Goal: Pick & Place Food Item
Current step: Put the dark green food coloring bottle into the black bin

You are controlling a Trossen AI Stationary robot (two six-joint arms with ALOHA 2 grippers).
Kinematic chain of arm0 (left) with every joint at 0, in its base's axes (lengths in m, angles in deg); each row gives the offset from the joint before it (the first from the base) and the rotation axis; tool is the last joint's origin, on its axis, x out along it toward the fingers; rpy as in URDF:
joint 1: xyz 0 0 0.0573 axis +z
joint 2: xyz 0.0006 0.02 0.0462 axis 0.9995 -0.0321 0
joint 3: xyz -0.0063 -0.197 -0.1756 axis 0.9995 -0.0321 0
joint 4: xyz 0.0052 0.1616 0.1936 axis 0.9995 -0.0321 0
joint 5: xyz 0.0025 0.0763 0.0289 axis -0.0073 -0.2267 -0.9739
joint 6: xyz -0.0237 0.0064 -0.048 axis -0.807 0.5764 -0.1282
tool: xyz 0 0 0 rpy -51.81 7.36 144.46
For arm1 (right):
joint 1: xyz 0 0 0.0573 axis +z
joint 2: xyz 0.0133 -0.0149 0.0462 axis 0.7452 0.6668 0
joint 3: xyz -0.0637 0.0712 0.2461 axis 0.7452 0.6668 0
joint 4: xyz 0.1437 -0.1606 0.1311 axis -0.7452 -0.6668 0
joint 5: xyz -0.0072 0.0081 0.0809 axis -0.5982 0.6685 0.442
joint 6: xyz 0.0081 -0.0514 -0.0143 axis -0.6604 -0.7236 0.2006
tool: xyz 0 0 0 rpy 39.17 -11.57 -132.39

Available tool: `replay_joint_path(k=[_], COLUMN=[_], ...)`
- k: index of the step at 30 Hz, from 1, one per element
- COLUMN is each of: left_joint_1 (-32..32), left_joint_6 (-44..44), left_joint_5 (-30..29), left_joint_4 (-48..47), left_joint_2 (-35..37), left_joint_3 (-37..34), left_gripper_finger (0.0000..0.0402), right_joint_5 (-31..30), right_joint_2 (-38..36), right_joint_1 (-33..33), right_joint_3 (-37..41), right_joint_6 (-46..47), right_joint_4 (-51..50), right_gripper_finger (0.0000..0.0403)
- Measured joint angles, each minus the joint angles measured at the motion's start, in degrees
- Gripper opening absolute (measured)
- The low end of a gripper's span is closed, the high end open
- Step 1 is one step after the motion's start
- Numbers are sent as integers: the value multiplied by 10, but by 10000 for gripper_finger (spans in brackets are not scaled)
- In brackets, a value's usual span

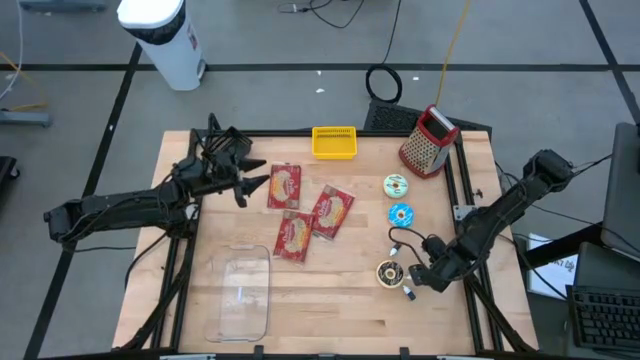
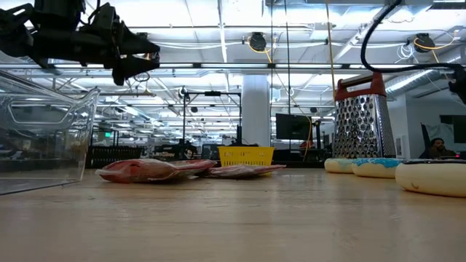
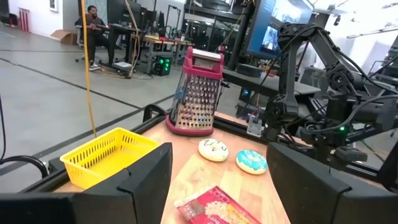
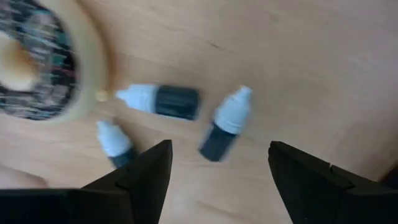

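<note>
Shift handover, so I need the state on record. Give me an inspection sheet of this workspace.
Surface: wooden table, black frame rails along its edges.
Job's things: three red food packets at centre; three donuts to their right; clear plastic container at front left.
Clutter: yellow basket; red box grater; three small dropper bottles beside the dark donut.
Grippers: left gripper open, raised beside the packets; right gripper open over the bottles.
Cables: coiled black cable on the floor behind the table.
Surroundings: white bin; seated person far off.
</note>
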State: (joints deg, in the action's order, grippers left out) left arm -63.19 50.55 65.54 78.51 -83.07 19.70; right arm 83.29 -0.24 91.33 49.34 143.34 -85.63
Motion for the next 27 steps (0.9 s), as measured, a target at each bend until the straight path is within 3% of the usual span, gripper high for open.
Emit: replay_joint_path(k=[7, 18, 27], left_joint_1=[0, 0, 0], left_joint_6=[1, 17, 17], left_joint_5=[0, 0, 0], left_joint_4=[-6, -7, -8], left_joint_2=[0, 0, 0], left_joint_3=[0, 0, 0], left_gripper_finger=[262, 262, 262], right_joint_5=[-2, 2, 0], right_joint_2=[1, 63, 71], right_joint_1=[5, 5, 4], right_joint_3=[13, 15, 14], right_joint_6=[5, 11, 21], right_joint_4=[-1, 38, 45], right_gripper_finger=[254, 251, 171])
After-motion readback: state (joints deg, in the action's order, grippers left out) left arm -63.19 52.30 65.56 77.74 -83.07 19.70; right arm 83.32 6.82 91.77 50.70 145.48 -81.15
